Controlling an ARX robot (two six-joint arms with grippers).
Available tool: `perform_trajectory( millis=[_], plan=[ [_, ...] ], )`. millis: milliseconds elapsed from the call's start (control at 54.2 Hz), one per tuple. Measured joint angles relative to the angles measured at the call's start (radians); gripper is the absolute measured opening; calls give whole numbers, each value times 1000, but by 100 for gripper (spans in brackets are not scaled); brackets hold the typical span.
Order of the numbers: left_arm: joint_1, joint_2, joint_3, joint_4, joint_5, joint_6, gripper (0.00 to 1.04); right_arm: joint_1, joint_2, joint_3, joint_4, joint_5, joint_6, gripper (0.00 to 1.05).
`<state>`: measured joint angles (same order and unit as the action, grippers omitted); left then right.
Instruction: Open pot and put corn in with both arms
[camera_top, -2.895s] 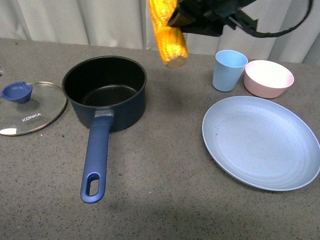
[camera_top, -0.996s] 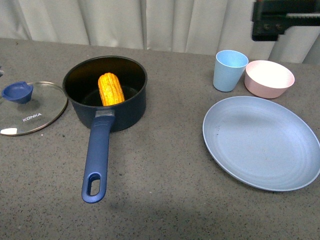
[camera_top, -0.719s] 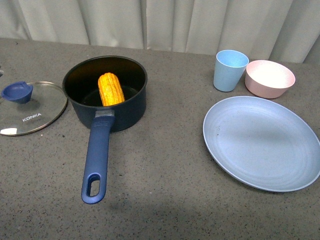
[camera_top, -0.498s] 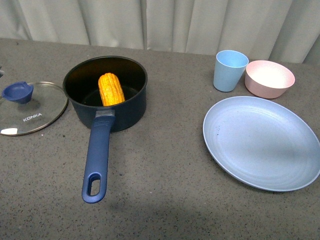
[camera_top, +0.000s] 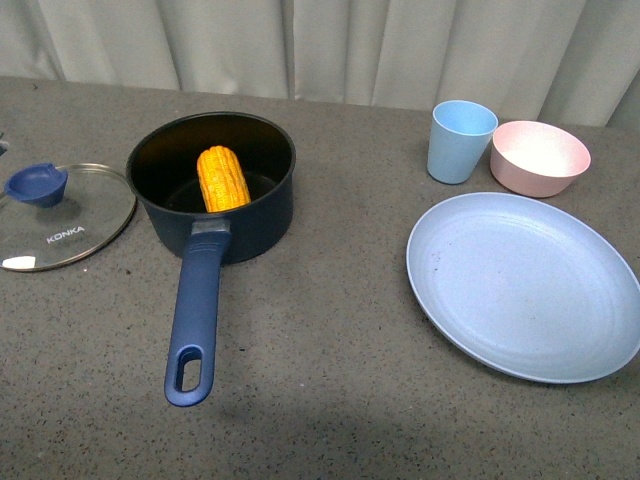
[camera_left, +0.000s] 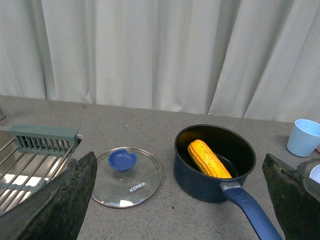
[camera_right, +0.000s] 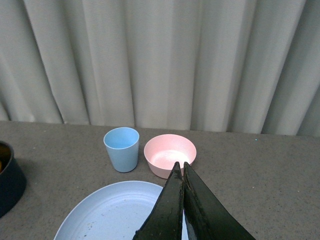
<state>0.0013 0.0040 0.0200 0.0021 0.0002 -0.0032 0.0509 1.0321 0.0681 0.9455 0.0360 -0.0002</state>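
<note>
We judge the task as good as done: the pot (camera_top: 211, 185) stands uncovered, and the corn (camera_top: 222, 178) lies inside it, leaning against the inner wall. The lid (camera_top: 62, 214) rests flat on the table (camera_top: 330, 400) just beside the pot. Nothing looks left to do except perhaps pulling our arms clear.

Our left gripper (camera_left: 180, 200) is spread wide and holds nothing; pot, corn and lid all show in the gap between its two fingers (camera_left: 65, 200), well beyond their tips. Our right gripper (camera_right: 181, 210) has its fingers pressed together with nothing between them; past the tips sit the cup (camera_right: 121, 148) and the bowl (camera_right: 170, 155), with the plate (camera_right: 110, 212) under them.

The pot is dark blue and round with a black inside and a long blue handle ending in an oval hole. The corn is yellow-orange with bumpy rows. The lid is clear glass with a metal rim and a blue knob. The table is grey and speckled.
</note>
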Motion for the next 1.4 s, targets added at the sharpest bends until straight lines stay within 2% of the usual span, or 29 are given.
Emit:
perform_trajectory(
  millis=[129, 996, 1401],
  plan=[
    [0, 0, 0, 0, 0, 0, 98, -46, -100, -25, -75, -27, 0, 1],
    [0, 0, 0, 0, 0, 0, 98, -48, -712, -63, -623, -34, 0, 1],
    [0, 0, 0, 0, 0, 0, 98, -48, -832, -63, -742, -35, 0, 1]
  ],
)
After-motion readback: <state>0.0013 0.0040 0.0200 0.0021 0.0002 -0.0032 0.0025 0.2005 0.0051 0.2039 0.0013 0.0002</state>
